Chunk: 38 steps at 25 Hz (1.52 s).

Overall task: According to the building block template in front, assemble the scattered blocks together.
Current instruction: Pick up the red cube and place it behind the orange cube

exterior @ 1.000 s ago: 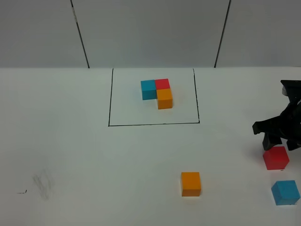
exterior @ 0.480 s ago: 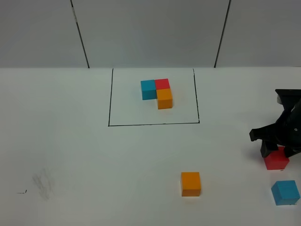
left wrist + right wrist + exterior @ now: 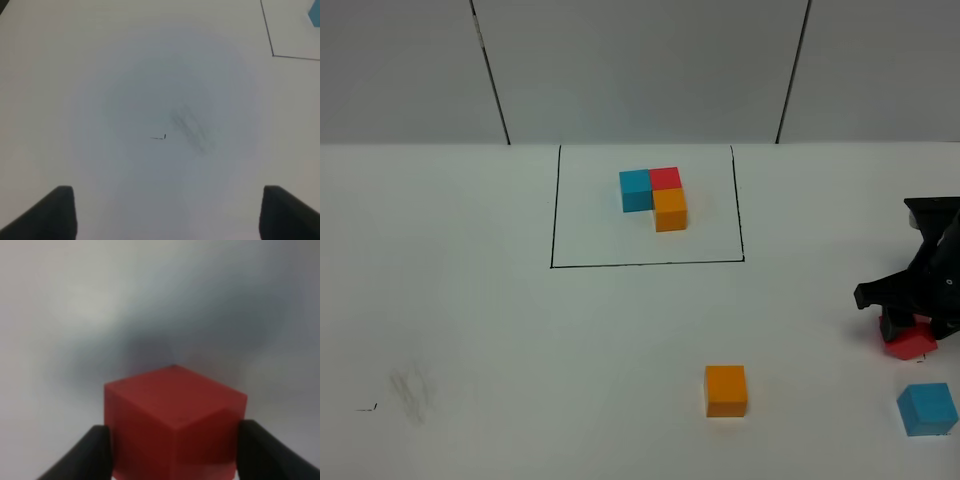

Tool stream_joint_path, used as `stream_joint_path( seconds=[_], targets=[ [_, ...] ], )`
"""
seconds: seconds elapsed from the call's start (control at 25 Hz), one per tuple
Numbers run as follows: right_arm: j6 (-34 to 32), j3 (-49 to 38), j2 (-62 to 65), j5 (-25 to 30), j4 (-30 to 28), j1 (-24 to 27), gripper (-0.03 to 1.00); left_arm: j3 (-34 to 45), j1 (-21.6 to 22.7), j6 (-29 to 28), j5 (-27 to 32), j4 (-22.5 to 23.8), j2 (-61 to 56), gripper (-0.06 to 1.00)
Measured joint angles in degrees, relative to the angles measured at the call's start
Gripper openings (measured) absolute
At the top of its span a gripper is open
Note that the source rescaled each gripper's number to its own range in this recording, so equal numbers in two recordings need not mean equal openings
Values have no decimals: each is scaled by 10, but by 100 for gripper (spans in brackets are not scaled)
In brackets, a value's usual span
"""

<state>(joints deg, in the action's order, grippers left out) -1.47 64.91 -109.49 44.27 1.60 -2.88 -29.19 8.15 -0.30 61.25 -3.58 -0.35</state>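
Note:
The building block template (image 3: 655,195) is a blue, red and orange L inside a black drawn rectangle at the back middle. Of the scattered blocks, the orange cube (image 3: 726,390) sits front middle and the light blue cube (image 3: 927,409) front right. The red cube (image 3: 910,345) lies on the table at the right, with my right gripper (image 3: 910,322) down over it. In the right wrist view the fingers (image 3: 97,452) press both sides of the red cube (image 3: 170,410). My left gripper (image 3: 165,215) is open and empty above bare table; it is out of the exterior view.
The white table (image 3: 470,300) has faint pencil smudges (image 3: 410,385) at the front left, also in the left wrist view (image 3: 187,127). A corner of the black rectangle (image 3: 272,50) shows in the left wrist view. The red and light blue cubes lie near the table's right edge.
My right gripper has come down over the red cube and now covers part of it. The cube looks slightly turned. The other cubes have not moved.

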Motion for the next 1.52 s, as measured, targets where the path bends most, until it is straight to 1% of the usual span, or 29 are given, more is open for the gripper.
stream_joint_path(
  seconds=[1.16, 1.32, 1.52],
  targets=[
    [-6, 7, -15, 1, -2, 0, 20, 0, 0, 0, 0, 0, 0, 65],
    [-11, 7, -9, 3, -10, 0, 20, 0, 0, 0, 0, 0, 0, 65],
    [-28, 1, 1, 6, -36, 0, 18, 0, 0, 0, 0, 0, 0, 65]
  ],
)
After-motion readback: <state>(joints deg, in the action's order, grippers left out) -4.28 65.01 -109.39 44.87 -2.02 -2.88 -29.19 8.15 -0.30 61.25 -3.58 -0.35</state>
